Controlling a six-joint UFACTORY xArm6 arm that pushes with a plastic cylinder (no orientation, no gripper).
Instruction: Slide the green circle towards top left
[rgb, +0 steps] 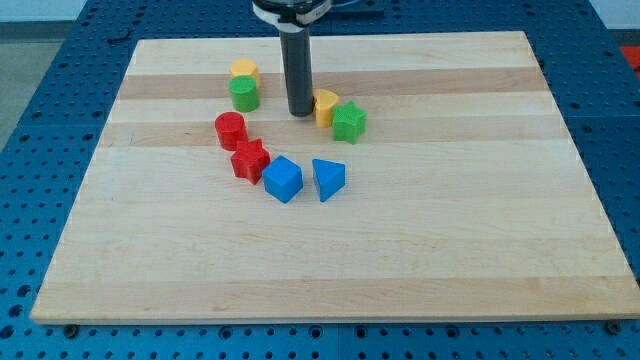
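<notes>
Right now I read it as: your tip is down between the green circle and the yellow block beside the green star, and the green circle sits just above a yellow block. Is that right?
Not quite. My tip is between the green circle and the yellow block beside the green star, but the camera view shows the green circle just below the other yellow block, toward the view's bottom, not above it.

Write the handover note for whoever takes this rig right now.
My tip is down on the board, to the view's right of the green circle and apart from it, just left of the yellow block.
The green circle sits against the yellow cylinder, which lies above it.
Done: no contact with it now.
Left: get to its lower right side and push it towards the top left.
</notes>
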